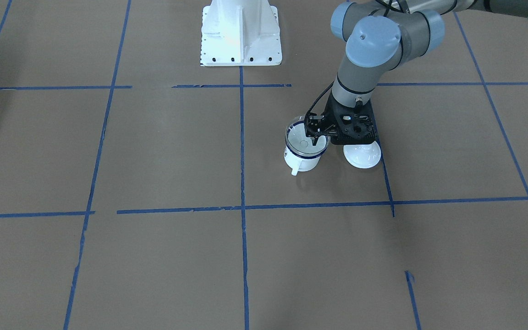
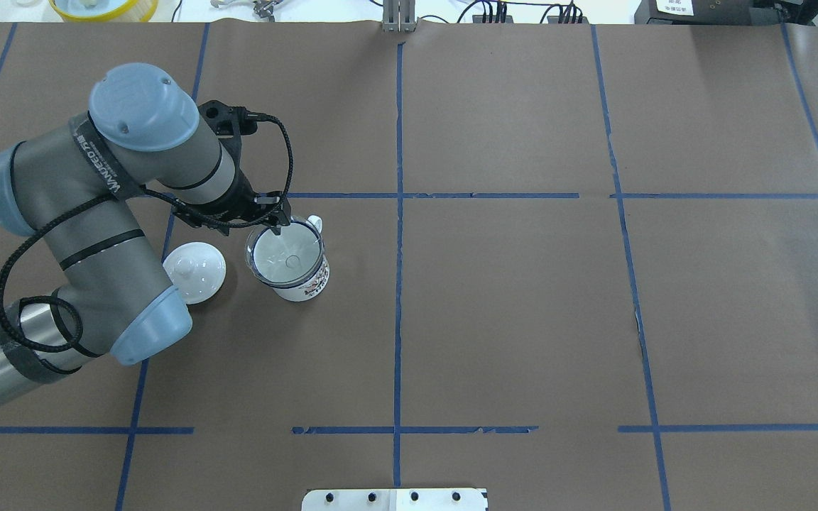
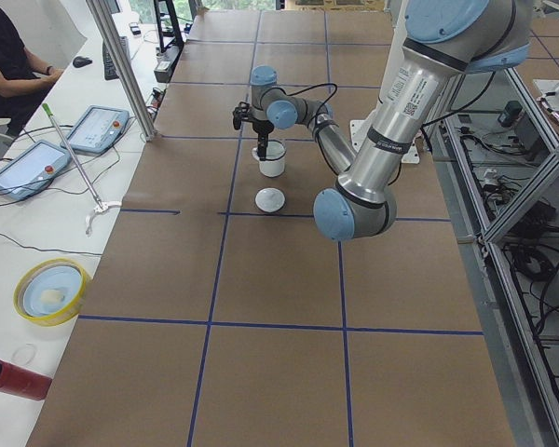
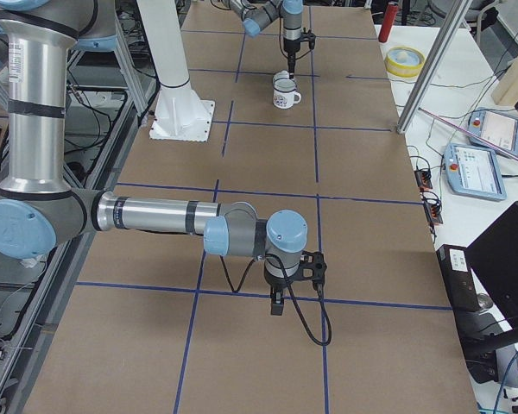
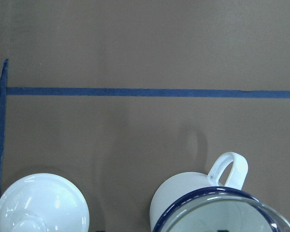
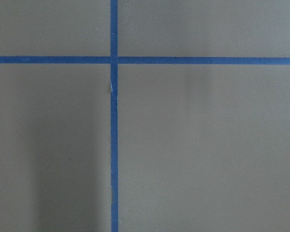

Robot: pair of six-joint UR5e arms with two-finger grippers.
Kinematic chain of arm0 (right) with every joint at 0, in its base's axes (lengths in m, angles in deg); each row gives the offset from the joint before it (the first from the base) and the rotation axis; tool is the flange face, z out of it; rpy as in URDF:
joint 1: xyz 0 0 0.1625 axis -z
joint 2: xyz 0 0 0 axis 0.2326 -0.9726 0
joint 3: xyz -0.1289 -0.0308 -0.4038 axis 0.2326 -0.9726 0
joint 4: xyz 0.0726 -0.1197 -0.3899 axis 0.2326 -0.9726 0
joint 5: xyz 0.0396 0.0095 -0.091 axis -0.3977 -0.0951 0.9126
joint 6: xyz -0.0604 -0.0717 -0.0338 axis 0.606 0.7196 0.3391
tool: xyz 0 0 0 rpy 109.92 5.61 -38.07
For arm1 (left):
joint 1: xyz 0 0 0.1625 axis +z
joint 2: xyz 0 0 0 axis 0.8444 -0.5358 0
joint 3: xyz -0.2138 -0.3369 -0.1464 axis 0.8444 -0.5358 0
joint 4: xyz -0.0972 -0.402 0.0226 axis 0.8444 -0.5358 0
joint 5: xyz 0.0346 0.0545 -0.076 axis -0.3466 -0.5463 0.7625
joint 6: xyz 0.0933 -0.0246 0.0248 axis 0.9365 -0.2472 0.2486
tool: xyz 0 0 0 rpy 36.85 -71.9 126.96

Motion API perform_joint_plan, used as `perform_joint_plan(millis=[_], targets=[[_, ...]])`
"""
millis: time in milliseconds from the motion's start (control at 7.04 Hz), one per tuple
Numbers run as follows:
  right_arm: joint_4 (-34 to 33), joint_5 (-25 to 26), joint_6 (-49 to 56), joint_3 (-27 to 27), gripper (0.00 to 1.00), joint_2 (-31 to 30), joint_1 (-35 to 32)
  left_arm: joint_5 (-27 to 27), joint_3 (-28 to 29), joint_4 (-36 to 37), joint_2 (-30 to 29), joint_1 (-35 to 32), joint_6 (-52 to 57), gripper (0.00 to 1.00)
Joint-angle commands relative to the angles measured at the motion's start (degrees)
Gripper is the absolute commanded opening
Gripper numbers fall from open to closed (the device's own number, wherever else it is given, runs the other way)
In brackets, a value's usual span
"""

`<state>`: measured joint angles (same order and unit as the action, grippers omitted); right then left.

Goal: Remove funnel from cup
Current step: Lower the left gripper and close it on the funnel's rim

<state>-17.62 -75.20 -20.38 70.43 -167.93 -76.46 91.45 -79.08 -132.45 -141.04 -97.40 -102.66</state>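
Note:
The white mug (image 2: pixel 304 282) with a dark blue rim stands on the brown table left of centre, handle (image 2: pixel 314 223) pointing away from the robot. The clear funnel (image 2: pixel 286 256) sits in its mouth. My left gripper (image 2: pixel 276 226) points down at the far left rim. One fingertip reaches inside the funnel bowl (image 1: pixel 304 143), and the fingers stand wide apart. The left wrist view shows the mug (image 5: pixel 181 200) at its bottom edge. My right gripper (image 4: pixel 276 307) hangs over bare table far from the mug, and it is open.
A white round lid with a knob (image 2: pixel 194 272) lies just left of the mug, under the left wrist. The white robot base (image 1: pixel 241 32) stands behind. Blue tape lines cross the brown paper. A yellow bowl (image 2: pixel 104 7) sits beyond the far edge.

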Motion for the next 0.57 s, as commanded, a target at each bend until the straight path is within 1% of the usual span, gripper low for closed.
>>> perform_joint_plan(millis=[0,426], targets=[[0.0,0.0,0.0,-0.03,1.0,-0.05,0.0,-0.57,0.39,-0.63,0.48,0.34,0.21,0.43],[0.0,0.0,0.0,0.06,1.0,-0.05,0.0,-0.66,0.22,-0.72,1.18,0.34,0.74,0.18]])
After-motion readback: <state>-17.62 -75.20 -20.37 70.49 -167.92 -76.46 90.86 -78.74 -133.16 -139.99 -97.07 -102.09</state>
